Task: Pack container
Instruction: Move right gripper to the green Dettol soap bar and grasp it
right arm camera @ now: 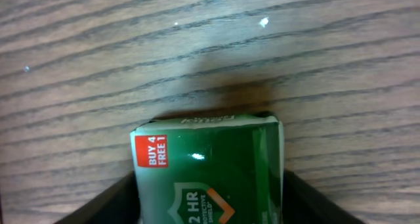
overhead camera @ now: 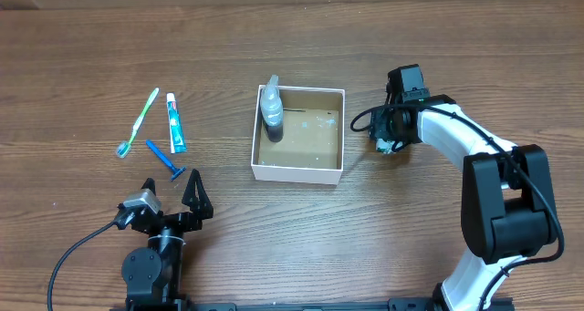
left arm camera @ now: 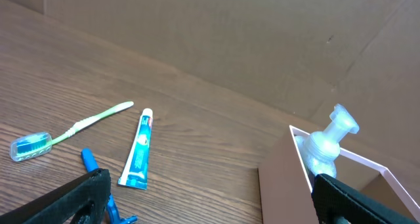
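The container (overhead camera: 298, 172) is a shallow white box with a brown bottom at mid-table; its wall also shows in the left wrist view (left arm camera: 282, 184). A clear pump bottle (overhead camera: 272, 110) stands in its left side, seen too in the left wrist view (left arm camera: 325, 148). My right gripper (overhead camera: 391, 145) is just right of the box, closing on a green soap pack (right arm camera: 210, 178) close above the table, with a finger on each side (right arm camera: 210, 214). My left gripper (overhead camera: 173, 191) is open and empty near the front edge (left arm camera: 210, 207).
A green toothbrush (overhead camera: 139, 119) (left arm camera: 79, 125), a toothpaste tube (overhead camera: 175, 124) (left arm camera: 139, 150) and a blue razor (overhead camera: 164, 159) (left arm camera: 98, 178) lie on the wood table left of the box. A cardboard wall runs along the back.
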`<state>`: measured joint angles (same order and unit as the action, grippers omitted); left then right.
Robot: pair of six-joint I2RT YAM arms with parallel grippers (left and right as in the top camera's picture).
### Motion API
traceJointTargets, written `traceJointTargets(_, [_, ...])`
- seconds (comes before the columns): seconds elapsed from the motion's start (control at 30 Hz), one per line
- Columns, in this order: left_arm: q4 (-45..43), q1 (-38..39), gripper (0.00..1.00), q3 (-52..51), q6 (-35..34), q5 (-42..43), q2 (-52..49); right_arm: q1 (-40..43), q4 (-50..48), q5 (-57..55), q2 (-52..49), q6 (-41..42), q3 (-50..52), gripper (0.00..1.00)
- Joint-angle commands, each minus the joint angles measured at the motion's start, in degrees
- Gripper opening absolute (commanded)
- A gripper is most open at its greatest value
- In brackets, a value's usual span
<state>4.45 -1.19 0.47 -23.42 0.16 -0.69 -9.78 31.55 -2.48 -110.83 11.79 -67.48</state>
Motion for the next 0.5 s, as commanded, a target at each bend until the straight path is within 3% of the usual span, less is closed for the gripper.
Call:
traceJointTargets(0.0, [0.00, -0.44, 1.00, -0.20, 1.36, -0.35, 0.44, 0.22, 0.83, 0.00, -2.29, 0.24, 0.50, 0.51])
traceJointTargets(0.23, [0.00, -0.44, 1.00, -0.20, 1.36, -0.35, 0.42, 0.22, 5.25, 0.00, -1.60, 0.39, -1.57, 0.40])
traceJointTargets(0.47, [0.02, -0.44, 1.00, -0.20, 1.36, -0.35, 0.44, 0.22, 15.58, -0.02, 2.67, 0.48, -10.34, 0.38])
